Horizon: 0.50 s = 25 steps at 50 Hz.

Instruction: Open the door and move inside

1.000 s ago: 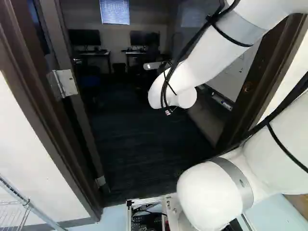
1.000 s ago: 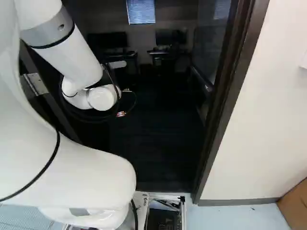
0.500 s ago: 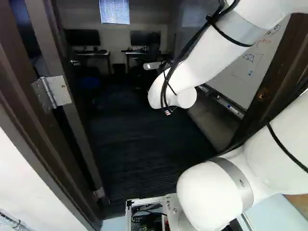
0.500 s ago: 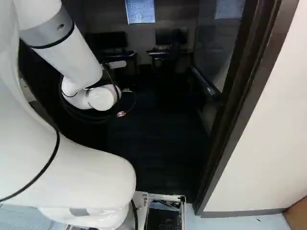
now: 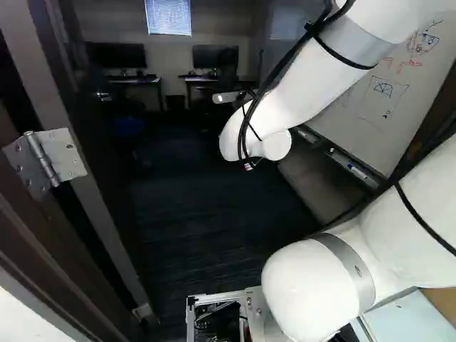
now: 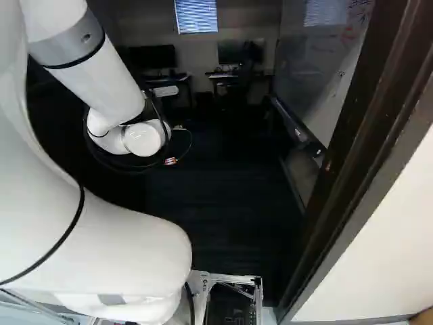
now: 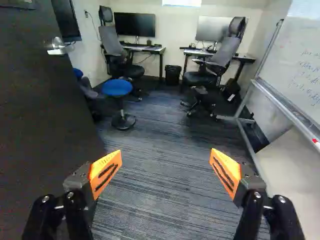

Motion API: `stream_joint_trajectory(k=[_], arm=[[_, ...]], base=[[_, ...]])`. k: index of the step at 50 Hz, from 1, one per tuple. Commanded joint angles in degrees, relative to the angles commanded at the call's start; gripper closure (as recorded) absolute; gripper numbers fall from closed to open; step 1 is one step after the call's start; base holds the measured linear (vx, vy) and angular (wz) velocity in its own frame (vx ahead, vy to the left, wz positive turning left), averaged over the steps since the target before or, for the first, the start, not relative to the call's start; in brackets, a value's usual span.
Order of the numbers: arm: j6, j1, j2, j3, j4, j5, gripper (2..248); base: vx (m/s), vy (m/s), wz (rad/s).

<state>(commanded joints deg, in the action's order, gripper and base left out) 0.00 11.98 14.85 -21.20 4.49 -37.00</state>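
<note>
Wrist view: tool (image 7: pixel 166 156) empty, fingers apart, facing into the room; door (image 7: pixel 40 110) stands open beside it, handle (image 7: pixel 59 47) ungripped. Opening judged done; moving inside is what remains. Stool (image 7: pixel 117 89) well ahead, a likely obstacle deeper in.
Left base view: hinge (image 5: pixel 47 161) spread at the left; arm (image 5: pixel 285 96) reaches through the doorway, base frame (image 5: pixel 221 296) near the threshold.
Right base view: jamb (image 6: pixel 352 169) at the right, whiteboard (image 6: pixel 333 108) beyond; side clearance probably needs watching
</note>
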Motion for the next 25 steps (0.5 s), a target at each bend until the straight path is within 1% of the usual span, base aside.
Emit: stream_joint_trajectory(k=[9,25], arm=[[0.00,0.00,0.00,0.00,0.00,0.00,3],[0.00,0.00,0.00,0.00,0.00,0.00,3]], base=[[0.189,0.004,-0.022],[0.190,0.039,-0.019]])
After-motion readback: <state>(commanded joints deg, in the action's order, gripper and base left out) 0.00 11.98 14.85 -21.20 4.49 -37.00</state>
